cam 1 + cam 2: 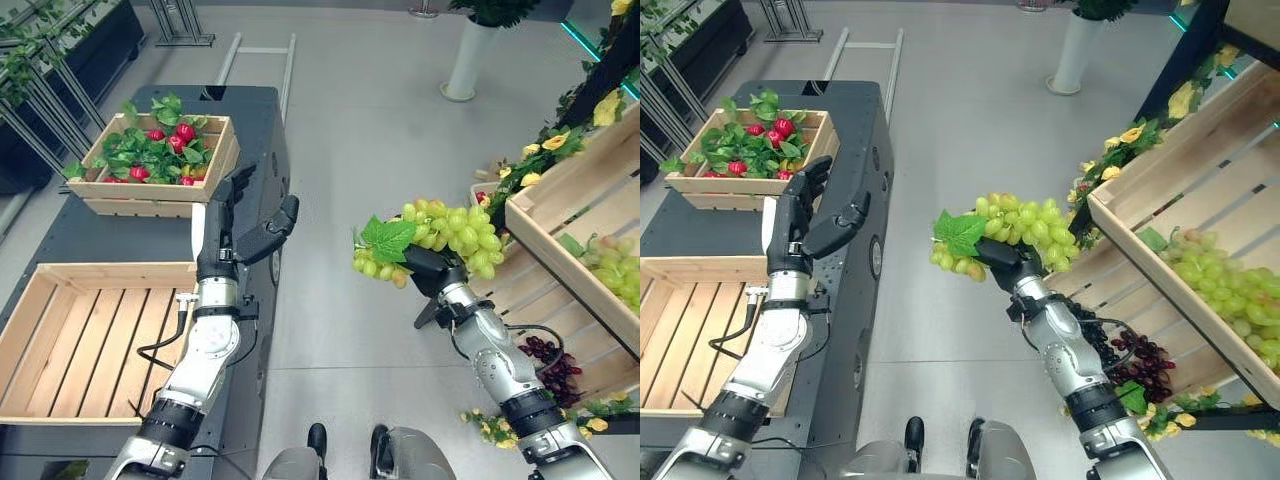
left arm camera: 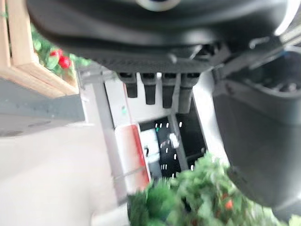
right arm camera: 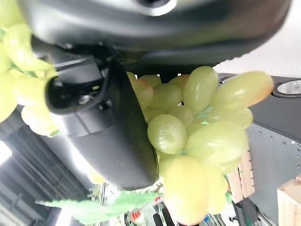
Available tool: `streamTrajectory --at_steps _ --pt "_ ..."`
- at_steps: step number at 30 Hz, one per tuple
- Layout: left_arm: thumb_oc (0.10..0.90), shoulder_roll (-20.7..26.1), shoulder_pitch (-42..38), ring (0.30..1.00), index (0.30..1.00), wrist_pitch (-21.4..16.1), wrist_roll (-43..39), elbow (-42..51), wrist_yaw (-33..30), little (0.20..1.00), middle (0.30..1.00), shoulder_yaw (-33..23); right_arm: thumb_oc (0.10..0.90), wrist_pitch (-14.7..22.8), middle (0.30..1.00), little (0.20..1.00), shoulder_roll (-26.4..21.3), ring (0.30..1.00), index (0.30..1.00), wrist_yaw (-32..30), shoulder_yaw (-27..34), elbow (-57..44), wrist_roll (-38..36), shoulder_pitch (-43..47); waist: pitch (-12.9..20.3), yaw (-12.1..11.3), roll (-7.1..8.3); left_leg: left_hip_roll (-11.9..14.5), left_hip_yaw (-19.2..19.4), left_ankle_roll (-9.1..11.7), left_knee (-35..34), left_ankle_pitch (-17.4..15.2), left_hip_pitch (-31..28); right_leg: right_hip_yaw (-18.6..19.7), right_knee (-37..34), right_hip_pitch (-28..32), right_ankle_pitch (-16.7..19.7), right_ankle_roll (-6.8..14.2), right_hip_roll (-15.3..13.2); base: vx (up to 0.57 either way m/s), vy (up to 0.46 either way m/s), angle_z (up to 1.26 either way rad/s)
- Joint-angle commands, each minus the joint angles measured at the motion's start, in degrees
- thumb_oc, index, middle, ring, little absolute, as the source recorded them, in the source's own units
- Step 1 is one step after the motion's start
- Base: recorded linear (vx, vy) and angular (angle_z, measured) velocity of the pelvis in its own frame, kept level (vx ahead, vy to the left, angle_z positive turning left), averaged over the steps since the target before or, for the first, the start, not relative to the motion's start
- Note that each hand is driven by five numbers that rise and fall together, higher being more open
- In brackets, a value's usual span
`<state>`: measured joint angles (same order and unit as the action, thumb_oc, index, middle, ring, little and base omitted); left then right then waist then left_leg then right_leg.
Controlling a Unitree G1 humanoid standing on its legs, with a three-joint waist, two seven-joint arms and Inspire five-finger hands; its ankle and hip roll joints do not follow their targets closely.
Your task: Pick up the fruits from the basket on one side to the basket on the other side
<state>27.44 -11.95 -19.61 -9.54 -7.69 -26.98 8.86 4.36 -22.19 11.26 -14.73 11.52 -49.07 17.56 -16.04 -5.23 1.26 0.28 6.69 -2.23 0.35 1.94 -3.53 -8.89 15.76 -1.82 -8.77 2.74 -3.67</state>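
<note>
right hand (image 1: 428,268) fingers clenched round green grape bunch (image 1: 440,238), held in the air between dark worktop (image 1: 60,235) and slanted crate (image 1: 585,210) on the right; left hand (image 1: 245,225) raised beside empty crate (image 1: 70,335), fingers released, straight

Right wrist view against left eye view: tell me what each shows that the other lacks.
Right wrist view alone: the right hand's thumb pressed against single grapes, seen from close.
Left eye view alone: the insides of the empty crate and the crate of red fruit, the open left hand and the shelf crate.
Both: the right hand shut on the green grape bunch.
</note>
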Motion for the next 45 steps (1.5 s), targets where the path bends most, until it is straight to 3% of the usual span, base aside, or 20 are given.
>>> streamTrajectory --at_steps 1,5,8,9,10,12,14,17,21,23,24,25,27,28,29,32,39,45 --pt "0.8 -0.14 -3.9 0.9 0.9 -4.01 -2.1 1.05 -3.79 0.9 0.9 -0.24 0.4 5.82 0.3 0.3 0.61 0.3 0.3 4.45 -1.47 -5.53 2.94 6.35 7.73 0.04 1.36 -4.37 -6.07 2.04 4.01 -3.37 4.52 2.66 -13.96 8.86 6.34 1.18 1.52 -0.08 -0.04 -0.22" --pt "0.8 -3.23 -6.68 0.9 0.9 -1.75 -1.59 -0.28 -4.62 0.9 0.9 1.83 0.4 3.49 0.3 0.3 0.41 0.3 0.3 4.25 -1.83 -5.55 5.12 8.64 8.42 0.47 1.47 -5.6 -8.35 1.95 1.2 -2.22 4.46 3.87 -17.12 9.55 6.88 0.09 2.61 -0.08 -0.005 -0.03" --pt "0.8 -4.89 -4.52 0.9 0.9 -1.75 -4.8 0.96 -2.96 0.9 0.9 1.36 0.4 1.48 0.3 0.3 -1.77 0.3 0.3 5.57 -2.19 -7.27 4.73 8.18 8.44 1.13 2.56 -6.19 -9.66 2.25 9.34 -5.79 5.24 4.68 -16.62 8.37 7.5 -0.72 1.46 -0.06 0.095 -0.04" --pt "0.8 -5.51 -2.72 0.9 0.9 -2.13 -3.55 2.12 -3.13 0.9 0.9 1.24 0.4 1.27 0.3 0.3 -2.21 0.3 0.3 8.15 -2.39 -7.13 4.58 7.5 8.02 1.22 3.54 -5.6 -10.52 2.56 14.08 -7.04 6.03 5.37 -16.83 8.15 8.56 -0.85 0.67 -0.07 0.186 -0.15" --pt "0.8 -5.53 -2.23 0.9 0.9 -2.31 -3.27 2.37 -3.19 0.9 0.9 1.24 0.4 1.27 0.3 0.3 -2.21 0.3 0.3 9.11 -2.49 -6.79 4.69 7.29 7.94 1.19 3.75 -5.26 -10.98 2.56 14.66 -7.29 5.95 5.56 -16.8 8.06 8.85 -0.9 0.53 -0.04 0.246 -0.45" --pt "0.8 -5.16 -1.8 0.9 0.9 -1.75 -3.08 3.13 -4.09 0.9 0.9 0.97 0.4 0.51 0.3 0.3 -2.4 0.3 0.3 10.42 -3.44 -7.43 5.88 7.02 7.94 1.12 3.52 -3.2 -13.95 2.74 11.61 -6.93 4.64 6.94 -15.35 7.7 8.37 -0.74 0.55 -0.01 0.243 -0.6" --pt "0.8 -4.2 -3.01 0.9 0.9 -1.76 -3.22 3.33 -5.04 0.9 0.9 0.85 0.4 -0.98 0.3 0.3 -3.89 0.3 0.3 9.99 -4.51 -9.8 6.55 7.63 7.65 1.03 2.61 -0.95 -17.44 3.87 5.93 -4.43 3.44 7.85 -13.95 7.4 7.09 -0.11 0.3 -0.05 0.245 -0.52" --pt "0.8 -3.6 -6.06 0.9 0.9 -1.68 -3.19 1.0 -5.46 0.9 0.9 2.08 0.4 -1.07 0.3 0.3 -4.58 0.3 0.3 9.08 -4.49 -11.38 3.6 7.29 7.37 2.37 1.69 0.0 -17.2 4.35 0.61 -3.02 1.81 6.97 -12.82 6.25 6.89 1.69 -1.26 -0.08 0.26 -0.22" --pt "0.8 -2.92 -7.34 0.9 0.9 0.79 -0.69 0.41 -8.18 0.9 0.9 2.77 0.4 -2.2 0.3 0.3 -4.23 0.3 0.3 10.5 -3.34 -14.74 2.86 5.72 6.78 4.75 1.33 -1.82 -15.42 3.53 -3.31 -3.11 -0.88 7.72 -16.78 3.55 13.22 5.37 -3.96 -0.1 0.225 -0.2" --pt "0.8 -1.89 -6.84 0.9 0.9 1.3 -1.04 0.73 -8.75 0.9 0.9 2.13 0.4 -2.02 0.3 0.3 -3.13 0.3 0.3 12.33 -3.28 -14.69 3.85 5.32 6.45 4.71 0.68 -1.66 -13.57 2.84 -4.32 -3.05 -1.5 5.94 -14.91 1.87 12.77 5.8 -4.02 -0.18 0.161 -0.68" --pt "0.8 -1.43 -6.18 0.9 0.9 1.74 -1.32 0.92 -9.5 0.9 0.9 1.42 0.4 -2.13 0.3 0.3 -2.33 0.3 0.3 13.83 -3.45 -14.42 4.62 5.32 6.38 3.69 0.43 -1.36 -10.89 2.52 -3.83 -2.74 -1.21 1.72 -9.11 1.12 11.79 6.06 -4.67 -0.23 0.121 -0.67" --pt "0.8 -0.88 -5.58 0.9 0.9 1.5 -1.65 0.89 -9.76 0.9 0.9 0.54 0.4 -2.07 0.3 0.3 -2.01 0.3 0.3 15.21 -3.63 -14.01 5.43 5.4 6.51 2.97 -0.07 -0.78 -9.45 2.29 -3.27 -2.14 -0.51 -0.86 -5.93 1.3 10.9 5.6 -4.86 -0.24 0.111 -0.88" --pt "0.8 -0.04 -4.29 0.9 0.9 1.04 -2.64 1.27 -9.74 0.9 0.9 -0.96 0.4 -0.19 0.3 0.3 -2.86 0.3 0.3 17.6 -4.47 -13.58 7.4 4.38 6.77 1.61 0.16 -0.5 -7.72 1.91 -1.55 -1.87 1.03 -1.38 -1.6 1.88 7.75 4.39 -4.3 -0.17 0.018 -1.17" --pt "0.8 -0.04 -4.19 0.9 0.9 1.04 -2.74 1.3 -9.58 0.9 0.9 -1.08 0.4 0.02 0.3 0.3 -2.96 0.3 0.3 17.89 -4.52 -13.64 7.75 4.14 6.88 1.45 0.4 -0.61 -7.69 2.05 -1.06 -1.91 1.38 -1.45 -2.99 2.48 7.32 4.13 -4.17 -0.15 -0.14 -1.0" --pt "0.8 -0.59 -3.86 0.9 0.9 0.87 -3.91 0.9 -9.51 0.9 0.9 -1.43 0.4 0.82 0.3 0.3 -3.27 0.3 0.3 18.63 -5.17 -13.34 8.37 3.7 7.67 0.47 1.7 -0.63 -6.77 3.12 0.45 -1.9 3.14 -2.23 -11.34 6.38 7.35 3.63 -4.08 -0.1 -0.151 -0.5" --pt "0.8 -2.5 -4.61 0.9 0.9 0.13 -7.81 -0.99 -9.39 0.9 0.9 -1.43 0.4 0.18 0.3 0.3 -3.03 0.3 0.3 17.84 -6.47 -12.51 9.81 7.37 7.78 0.2 2.35 0.03 -6.17 4.71 1.46 -1.78 3.94 -0.64 -16.95 8.58 8.94 3.33 -3.12 -0.1 -0.108 -0.55" --pt "0.8 -5.59 -4.22 0.9 0.9 0.65 -6.38 -1.32 -11.17 0.9 0.9 -1.04 0.4 -4.49 0.3 0.3 -5.28 0.3 0.3 20.46 -5.84 -18.51 7.25 9.57 9.09 1.58 2.36 0.65 -6.15 5.13 -0.3 -2.23 1.63 -0.01 -20.32 9.76 9.48 1.9 -1.78 -0.03 0.003 -0.11" --pt "0.8 -5.21 -3.66 0.9 0.9 1.33 -4.8 -1.73 -10.84 0.9 0.9 -0.87 0.4 -3.08 0.3 0.3 -5.93 0.3 0.3 20.49 -4.03 -23.4 7.03 7.8 9.69 2.96 1.91 0.97 -5.88 4.81 -1.95 -2.48 -0.71 0.49 -20.0 9.93 9.72 2.15 -1.72 0.02 0.024 0.03"
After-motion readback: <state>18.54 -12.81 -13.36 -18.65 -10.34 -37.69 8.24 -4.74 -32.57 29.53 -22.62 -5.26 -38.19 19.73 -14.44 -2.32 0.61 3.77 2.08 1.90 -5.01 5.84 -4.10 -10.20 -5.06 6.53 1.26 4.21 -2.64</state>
